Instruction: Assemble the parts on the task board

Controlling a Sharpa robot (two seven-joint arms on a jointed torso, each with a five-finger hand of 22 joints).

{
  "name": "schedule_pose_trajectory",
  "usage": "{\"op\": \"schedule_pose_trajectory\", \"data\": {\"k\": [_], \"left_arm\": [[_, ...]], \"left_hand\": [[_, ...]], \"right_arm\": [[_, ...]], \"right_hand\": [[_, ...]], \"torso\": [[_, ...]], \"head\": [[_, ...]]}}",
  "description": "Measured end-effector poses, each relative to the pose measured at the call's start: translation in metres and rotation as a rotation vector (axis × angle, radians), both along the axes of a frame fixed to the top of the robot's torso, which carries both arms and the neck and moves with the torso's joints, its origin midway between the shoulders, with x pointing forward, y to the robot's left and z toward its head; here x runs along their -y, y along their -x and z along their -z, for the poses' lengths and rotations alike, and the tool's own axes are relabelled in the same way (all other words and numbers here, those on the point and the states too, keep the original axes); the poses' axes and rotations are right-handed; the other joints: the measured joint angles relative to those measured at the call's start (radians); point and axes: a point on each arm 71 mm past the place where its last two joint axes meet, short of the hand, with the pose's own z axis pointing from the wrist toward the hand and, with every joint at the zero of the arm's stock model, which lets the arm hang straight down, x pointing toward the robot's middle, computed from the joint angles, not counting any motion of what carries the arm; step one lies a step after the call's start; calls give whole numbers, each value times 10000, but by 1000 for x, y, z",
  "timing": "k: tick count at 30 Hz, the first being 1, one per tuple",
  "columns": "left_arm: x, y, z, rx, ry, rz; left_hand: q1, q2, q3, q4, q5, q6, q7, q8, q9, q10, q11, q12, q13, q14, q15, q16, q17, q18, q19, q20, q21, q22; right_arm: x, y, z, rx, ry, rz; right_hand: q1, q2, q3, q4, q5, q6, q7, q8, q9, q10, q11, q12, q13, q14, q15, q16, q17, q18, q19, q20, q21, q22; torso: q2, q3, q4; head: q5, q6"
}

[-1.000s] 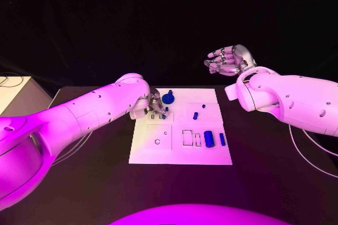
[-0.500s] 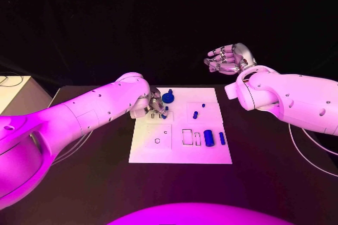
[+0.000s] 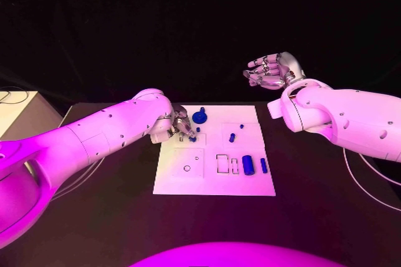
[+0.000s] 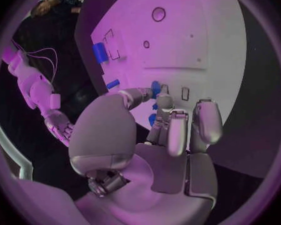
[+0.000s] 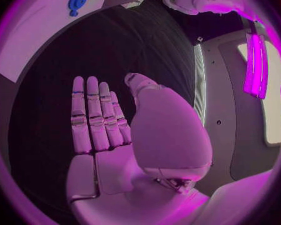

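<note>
nearest on the white task board point(image 3: 213, 183), the row of outlined slots looks as it did a second ago: a thick blue cylinder point(image 3: 247, 164) lies beside a thin blue bar point(image 3: 263, 165), and two small round holes sit to their left. farther up, the left hand point(image 3: 182, 128) has edged a little outward at the board's left side since a second ago; the arm has swung slightly with it. in the left wrist view its fingertips point(image 4: 154, 91) pinch a small blue part point(image 4: 155, 88) just over a pair of narrow slots, so it is holding that piece, and i judge it is lining up an insertion not yet seated. a small blue peg point(image 3: 232, 137) lies mid-board, and a round blue part point(image 3: 200, 116) rests near the far edge, both unmoved.

the right hand point(image 3: 269, 70) hangs raised beyond the board's far right corner, just where it was; the head view shows its fingers curled in, the right wrist view shows them laid straight and close, holding nothing.

the black table point(image 3: 117, 220) carries the board at its middle. a pale box point(image 3: 15, 108) stands off its left side, and the room behind is dark.
</note>
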Motion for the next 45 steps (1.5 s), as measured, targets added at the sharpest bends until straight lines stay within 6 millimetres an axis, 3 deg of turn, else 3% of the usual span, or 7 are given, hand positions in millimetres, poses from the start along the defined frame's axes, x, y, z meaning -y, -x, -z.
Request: {"op": "schedule_pose_trajectory", "data": {"k": [5,7,9,16,42,44,45], "left_arm": [[-3,2,-3,144,394,-217],[-4,3,-4,243,497,-315],[-5,3,-6,375,588,-410],[-5,4,-10,744,741,-671],[-6,10,4,1294,182,-992],[-5,10,6,1305,167,-994],[-5,10,6,1310,159,-993]], "left_hand": [[-246,-99,-3,-3,542,61,57,453,0,401,-49,321,385,-15,-93,175,0,1,248,-66,180,333],[-452,-216,-45,-45,1039,129,27,602,0,643,-108,493,609,21,-153,290,0,-15,336,-106,235,468],[-744,-303,-45,-45,1696,300,-76,704,1,967,-197,701,912,2,-258,376,0,-236,626,-185,398,818],[-971,-394,-73,-73,2315,447,-153,796,4,1385,-382,926,1302,-3,-360,376,0,-235,875,-300,523,1022],[-1266,-514,-128,-128,2440,666,-299,943,46,1787,-510,1156,1670,-2,-498,375,0,-233,1118,-402,621,1020],[-1265,-514,-128,-128,2440,667,-299,943,919,1786,-509,1156,1670,-2,-498,375,0,-233,1118,-402,620,1019],[-1265,-514,-128,-128,2440,666,-299,943,920,1786,-509,1156,1670,-2,-498,375,0,-233,1118,-402,620,1019]], "right_arm": [[1,0,0,13,1,28],[2,0,0,16,3,42],[3,0,0,21,5,56],[4,0,0,26,5,90],[8,0,0,10,1,176],[8,0,0,9,0,178],[8,0,0,8,0,179]], "right_hand": [[0,0,0,0,41,0,-1,0,0,8,8,0,1,0,0,0,-18,1,0,0,0,-14],[0,0,-1,0,41,0,-1,0,0,11,11,0,0,0,0,0,-18,1,0,0,0,-14],[0,0,-1,0,41,0,-1,0,0,15,15,0,-8,0,0,0,-18,0,0,0,0,-14],[0,0,-1,1,40,-1,-2,0,0,16,16,0,-11,0,0,0,-18,0,0,0,0,-14],[0,0,26,-27,99,24,19,0,-8,24,24,-39,-19,0,0,-60,-52,0,0,0,0,-66],[0,0,27,-27,99,24,19,0,-8,25,25,-39,-19,0,0,-60,-52,0,0,0,0,-66],[0,0,27,-27,99,24,19,0,-8,25,25,-39,-19,0,0,-60,-52,0,0,0,0,-66]], "torso": [[-5,0,11],[-6,0,12],[-6,0,13],[6,0,12],[15,7,9],[18,7,6],[19,7,5]], "head": [[8,28],[21,31],[35,38],[65,54],[175,-26],[182,-27],[183,-27]]}}
